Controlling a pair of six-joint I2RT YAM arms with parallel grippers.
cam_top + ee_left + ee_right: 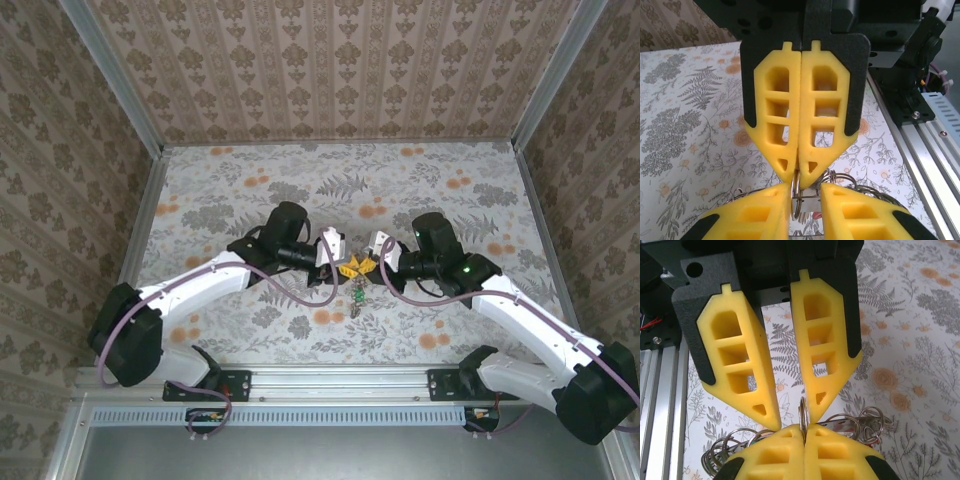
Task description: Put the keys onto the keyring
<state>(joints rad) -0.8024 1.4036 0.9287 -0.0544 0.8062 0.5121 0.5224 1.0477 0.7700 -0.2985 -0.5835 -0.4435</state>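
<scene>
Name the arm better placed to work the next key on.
Left. The right end effector is shut on the metal ring, so it should probably act as the holder. The left end effector stands open around that ring, free to regrasp.

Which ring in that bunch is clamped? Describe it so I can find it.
Above the table, where the yellow jaws meet, is a bunch of metal rings. The clamped ring stands on edge in the right arm's shut jaws; the others fan out sideways.

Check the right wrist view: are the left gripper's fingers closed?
No, the left gripper has its fingers apart, while the right gripper pinches the metal ring.
</scene>
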